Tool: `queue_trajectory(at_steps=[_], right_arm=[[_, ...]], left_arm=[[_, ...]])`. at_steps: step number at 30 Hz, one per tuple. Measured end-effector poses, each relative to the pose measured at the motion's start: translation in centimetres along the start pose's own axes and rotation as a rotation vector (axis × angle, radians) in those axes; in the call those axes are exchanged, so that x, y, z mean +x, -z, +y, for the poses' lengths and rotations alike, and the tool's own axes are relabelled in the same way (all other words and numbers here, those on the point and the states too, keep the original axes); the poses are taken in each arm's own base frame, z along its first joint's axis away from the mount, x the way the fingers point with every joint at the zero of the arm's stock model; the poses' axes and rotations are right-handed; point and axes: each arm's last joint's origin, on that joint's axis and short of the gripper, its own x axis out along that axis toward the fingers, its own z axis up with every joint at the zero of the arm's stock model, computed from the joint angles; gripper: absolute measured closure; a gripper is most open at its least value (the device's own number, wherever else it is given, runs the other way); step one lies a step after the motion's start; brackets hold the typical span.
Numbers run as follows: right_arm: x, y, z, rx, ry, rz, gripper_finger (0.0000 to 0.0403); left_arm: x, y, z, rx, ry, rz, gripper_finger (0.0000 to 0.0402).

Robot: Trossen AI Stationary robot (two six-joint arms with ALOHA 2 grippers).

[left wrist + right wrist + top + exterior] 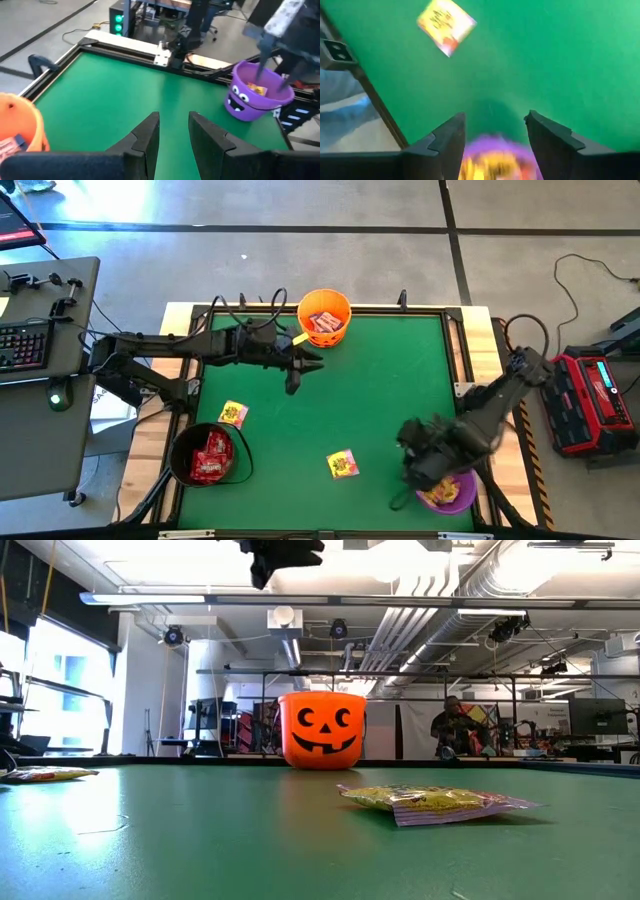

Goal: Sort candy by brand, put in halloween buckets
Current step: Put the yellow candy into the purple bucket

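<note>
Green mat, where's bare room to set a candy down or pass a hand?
The widest bare stretch of the green mat runs right of the orange bucket down its right side. Another lies between the two loose yellow packets. Crowded: the right end effector over the purple bucket, and the black bucket corner.

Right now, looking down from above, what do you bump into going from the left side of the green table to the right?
Black bucket holding red candy, then yellow candy packet, orange bucket, another yellow packet, and last the purple bucket with the right gripper over it.
</note>
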Motion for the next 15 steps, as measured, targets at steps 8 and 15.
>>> queue_trajectory(at_steps=[8,15], right_arm=[[6.3,-5.2,0.6,-0.232,-0.228,-0.187,0.0206],[11.4,-5.6,0.7,-0.41,-0.392,-0.29,0.0206]], left_arm=[[-0.1,0.7,1.1,-0.044,-0.095,0.071,0.0307],[-0.4,1.7,2.6,-0.1,-0.169,0.189,0.0319]])
